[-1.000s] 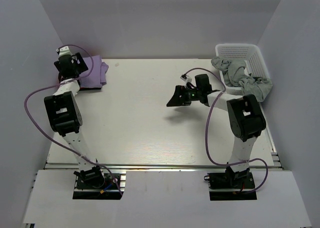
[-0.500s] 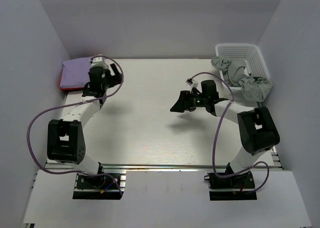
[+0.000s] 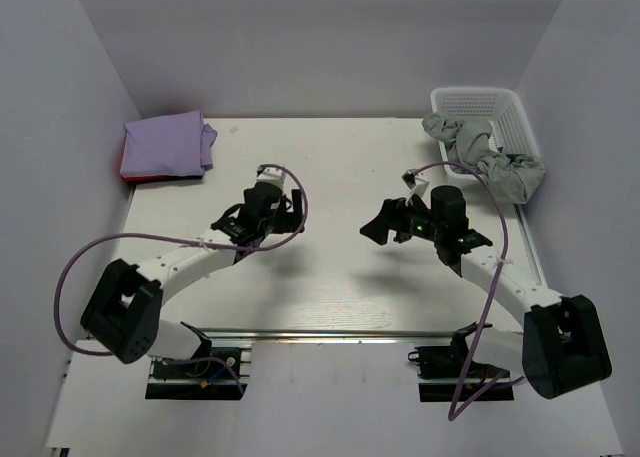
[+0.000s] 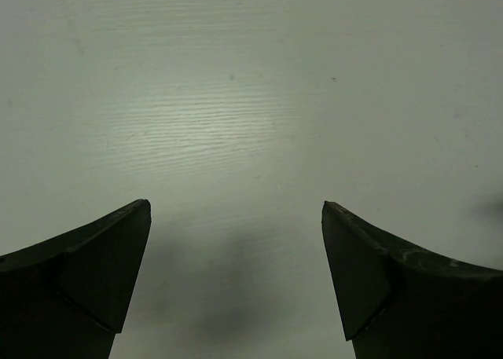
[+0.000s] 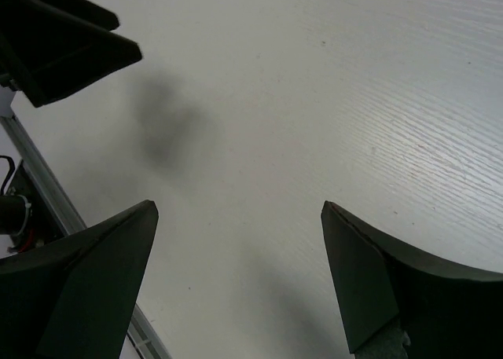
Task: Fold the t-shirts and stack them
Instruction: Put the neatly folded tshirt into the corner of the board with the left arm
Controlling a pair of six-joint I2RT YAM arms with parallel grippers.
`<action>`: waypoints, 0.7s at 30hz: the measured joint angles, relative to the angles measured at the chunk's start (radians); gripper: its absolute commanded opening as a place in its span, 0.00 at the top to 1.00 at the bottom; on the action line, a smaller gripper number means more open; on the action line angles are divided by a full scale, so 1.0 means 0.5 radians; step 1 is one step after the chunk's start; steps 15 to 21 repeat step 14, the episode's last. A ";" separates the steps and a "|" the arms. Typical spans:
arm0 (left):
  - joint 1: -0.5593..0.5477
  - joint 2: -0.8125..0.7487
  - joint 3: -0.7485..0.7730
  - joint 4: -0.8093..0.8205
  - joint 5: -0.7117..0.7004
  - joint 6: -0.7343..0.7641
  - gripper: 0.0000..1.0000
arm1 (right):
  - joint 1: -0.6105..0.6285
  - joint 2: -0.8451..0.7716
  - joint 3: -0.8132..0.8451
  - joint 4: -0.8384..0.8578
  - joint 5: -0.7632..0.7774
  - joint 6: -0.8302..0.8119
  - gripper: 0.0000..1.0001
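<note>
Currently on record:

- Left gripper (image 4: 236, 207): jaws wide apart, nothing between them; hangs over bare table (image 3: 330, 167), left of centre.
- Right gripper (image 5: 238, 207): jaws likewise spread, empty; over bare table right of centre, fingers pointing towards the left arm.
- Lavender t-shirt (image 3: 165, 147): folded to a rough rectangle in the far-left corner, well apart from both grippers. Its long axis runs left to right, close to parallel with the far table edge. The right end is bunched and slightly uneven.
- Red t-shirt (image 3: 128, 170): directly beneath the lavender one, on the same axis. Only a thin strip shows, along the left and near edges.
- White lattice basket (image 3: 478, 102): far-right corner.
- Grey crumpled garment (image 3: 492, 162): partly in the basket and draped over its near rim. Whether it is a t-shirt cannot be told.

Step in hand, as judged: the two-shirt stack looks complete and both arms are free, either going to rest or turning to the grey garment.

Handling notes:

- Keep the left fingers away from the stack so the top fold is not dragged.
- If the grey piece is next, the right arm is nearer. It should pinch the overhanging part and lift well above the rim, so the light basket does not come along.
</note>
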 measured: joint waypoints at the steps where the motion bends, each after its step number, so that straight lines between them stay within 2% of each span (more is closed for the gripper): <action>1: -0.002 -0.064 -0.046 -0.039 -0.043 -0.018 0.01 | 0.000 -0.031 -0.015 -0.003 0.020 0.001 0.10; 8: -0.072 -0.402 -0.113 -0.137 -0.323 -0.088 0.01 | -0.002 -0.150 -0.069 0.021 0.198 0.013 0.10; 21: -0.119 -0.397 -0.113 -0.222 -0.391 -0.104 0.01 | -0.002 -0.166 -0.159 0.040 0.262 0.036 0.10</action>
